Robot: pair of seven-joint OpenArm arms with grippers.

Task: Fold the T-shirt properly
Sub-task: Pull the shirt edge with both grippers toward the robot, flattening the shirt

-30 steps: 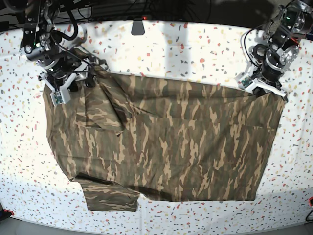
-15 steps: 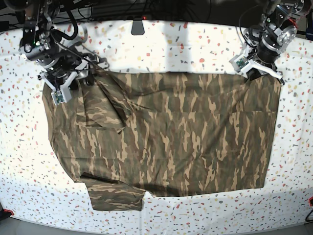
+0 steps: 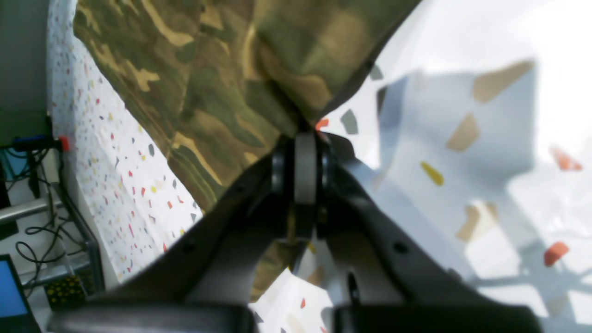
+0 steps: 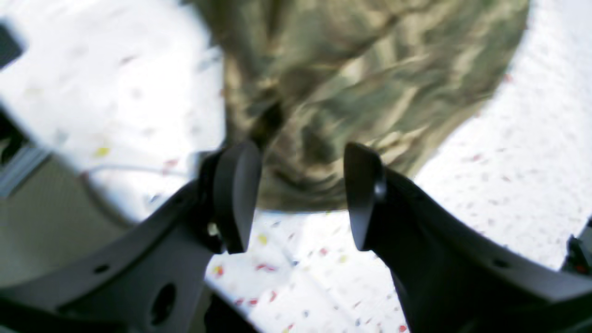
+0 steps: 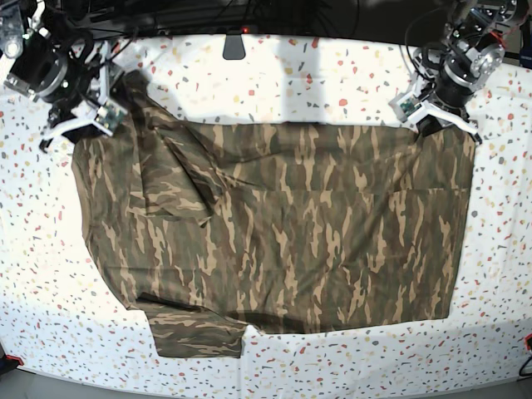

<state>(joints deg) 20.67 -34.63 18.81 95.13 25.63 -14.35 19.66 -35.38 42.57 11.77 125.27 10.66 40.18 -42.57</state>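
Note:
The camouflage T-shirt (image 5: 283, 224) lies spread flat on the speckled white table (image 5: 332, 75), with one sleeve at the front left and another folded over near the back left. My left gripper (image 5: 435, 123) is at the shirt's back right corner. In the left wrist view, the left gripper (image 3: 305, 134) is shut on a pinch of the T-shirt (image 3: 222, 69). My right gripper (image 5: 83, 125) is at the back left corner. In the right wrist view, which is blurred, the right gripper (image 4: 300, 199) stands open, and the T-shirt (image 4: 351, 78) lies just beyond its fingertips (image 4: 236, 194).
A small dark object (image 5: 233, 46) sits at the table's back edge. Cables and a metal rack (image 3: 27, 208) stand beyond the table's side in the left wrist view. The table's front edge runs just below the shirt's front sleeve.
The left gripper drew its corner toward the back, squaring the shirt's right edge, then held still. The right arm moved back and outward, and the back left cloth stayed about where it was.

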